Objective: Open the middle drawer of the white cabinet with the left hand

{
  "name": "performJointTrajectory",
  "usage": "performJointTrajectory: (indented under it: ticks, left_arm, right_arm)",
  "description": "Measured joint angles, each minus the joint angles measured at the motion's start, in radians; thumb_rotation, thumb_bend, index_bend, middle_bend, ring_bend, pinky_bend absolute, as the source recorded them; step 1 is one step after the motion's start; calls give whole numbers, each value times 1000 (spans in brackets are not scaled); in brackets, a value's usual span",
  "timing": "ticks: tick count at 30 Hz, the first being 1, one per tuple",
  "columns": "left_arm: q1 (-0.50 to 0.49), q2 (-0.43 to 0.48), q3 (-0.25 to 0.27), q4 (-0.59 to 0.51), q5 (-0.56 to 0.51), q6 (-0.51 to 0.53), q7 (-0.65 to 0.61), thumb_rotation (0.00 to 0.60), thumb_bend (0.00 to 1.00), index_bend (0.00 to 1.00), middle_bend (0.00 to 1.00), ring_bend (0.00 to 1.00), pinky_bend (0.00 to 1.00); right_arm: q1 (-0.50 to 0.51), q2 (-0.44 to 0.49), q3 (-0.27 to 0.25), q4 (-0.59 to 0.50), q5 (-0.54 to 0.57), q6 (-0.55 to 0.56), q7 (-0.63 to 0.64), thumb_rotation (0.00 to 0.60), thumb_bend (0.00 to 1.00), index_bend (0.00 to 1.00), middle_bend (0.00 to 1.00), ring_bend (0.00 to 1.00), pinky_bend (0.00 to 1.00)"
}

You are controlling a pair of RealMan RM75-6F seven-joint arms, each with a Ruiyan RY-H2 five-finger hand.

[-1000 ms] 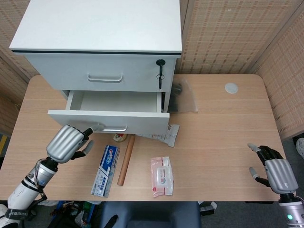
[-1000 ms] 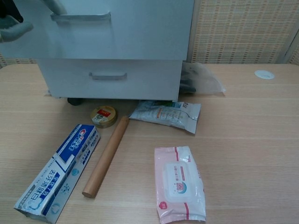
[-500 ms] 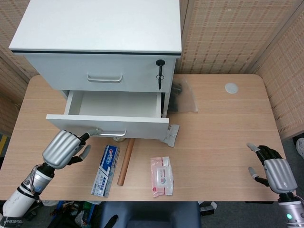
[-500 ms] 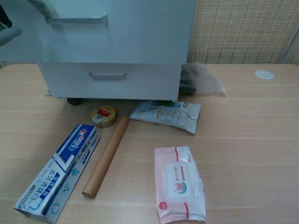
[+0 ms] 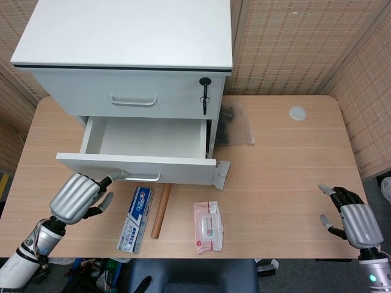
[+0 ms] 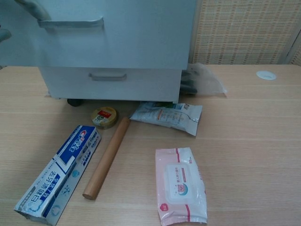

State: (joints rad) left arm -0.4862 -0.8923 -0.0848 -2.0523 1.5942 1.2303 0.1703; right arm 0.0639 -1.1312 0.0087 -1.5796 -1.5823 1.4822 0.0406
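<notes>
- Step in hand: the pull. My left hand [image 5: 76, 198] has its fingertips hooked on the left end of the handle [image 5: 135, 177] of the middle drawer [image 5: 137, 166]; the rest of the fingers are curled under, knuckles toward the camera.
- The drawer stands well out of the white cabinet [image 5: 125, 61]. Head view shows its bare inside and its front overhanging the table [image 5: 287, 177].
- Chest view: drawer front fills the upper left, the handle bar near the top edge, with only a grey sliver of the hand at the frame corner.
- Judgement: task close to done. I cannot tell how much slide travel remains.
- Next move calls for a short straight pull toward me, wrist level, then unhooking the fingers without nudging the drawer back.
- Watch: toothpaste box [image 5: 135, 219] and wooden rod [image 5: 162, 210] lie just right of the hand's path.
- Right hand [image 5: 354, 220] rests apart near the table's right edge, fingers spread, holding nothing.
</notes>
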Motion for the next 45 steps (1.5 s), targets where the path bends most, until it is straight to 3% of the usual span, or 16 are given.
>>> performJointTrajectory:
  ticks: [14,24,35,42,45]
  left_arm:
    - [32,11,14,-17,64,37,-15,600,521,253,910,958,1000]
    - [63,-8,14,-4,135,107,-44,600,518,279,781,753,992]
    - [202,1,71,8,102,213,25,600,517,509,714,656,819]
    - [321,-76,98,97,2,303,89,600,517,503,688,613,658]
    - [350,-124,97,149,-39,334,119,600,515,445,656,574,571]
  right_arm:
    - [2,-3,0,3,0,-2,3,600,289,162,281,173,233]
    - [-4,1,-1,6,3,6,9,600,289,162,281,173,233]
    - [-12,8,-1,9,11,10,15,600,289,162,281,174,233]
    - [-11,7,-5,10,13,-1,17,600,289,176,281,173,233]
    - [-9,7,-6,8,13,-5,17,600,289,178,281,174,233]
